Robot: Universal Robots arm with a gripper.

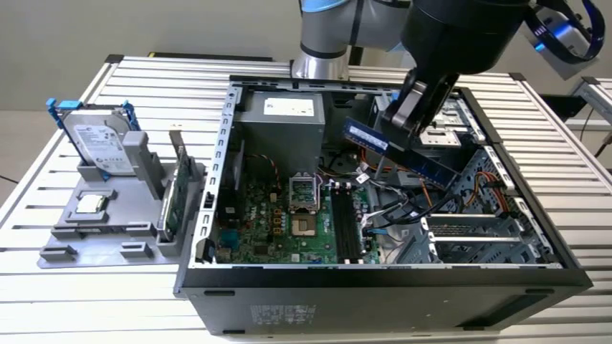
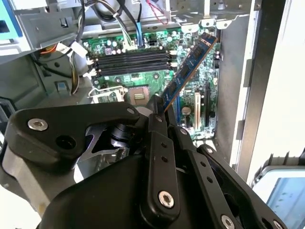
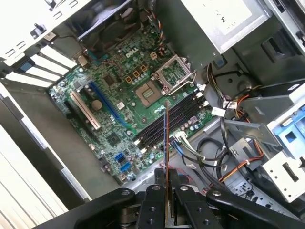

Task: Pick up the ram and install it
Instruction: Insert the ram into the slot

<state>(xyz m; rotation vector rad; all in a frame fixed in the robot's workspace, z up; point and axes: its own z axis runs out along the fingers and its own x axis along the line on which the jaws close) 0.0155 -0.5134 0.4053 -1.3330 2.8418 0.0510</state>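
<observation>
The ram (image 2: 188, 69) is clamped between the closed fingers of the gripper (image 2: 159, 114). It is held tilted above the black memory slots (image 3: 174, 119) of the motherboard (image 3: 119, 95), inside the open computer case (image 1: 383, 294).

The gripper (image 2: 159, 112) looks like matt black metal or plastic. Its links are smooth, with bright steel screw heads. The ram (image 2: 190, 62) pinched between its fingers is a blue circuit board with a slight sheen and dull dark chips. Below the gripper, the motherboard (image 3: 119, 95) is a glossy green board carrying black plastic memory slots (image 2: 131, 59). The case (image 3: 43, 133) around it is bare grey sheet metal, matt. Well off from the gripper, the surface (image 1: 143, 79) is ribbed pale metal, lightly shiny.
</observation>
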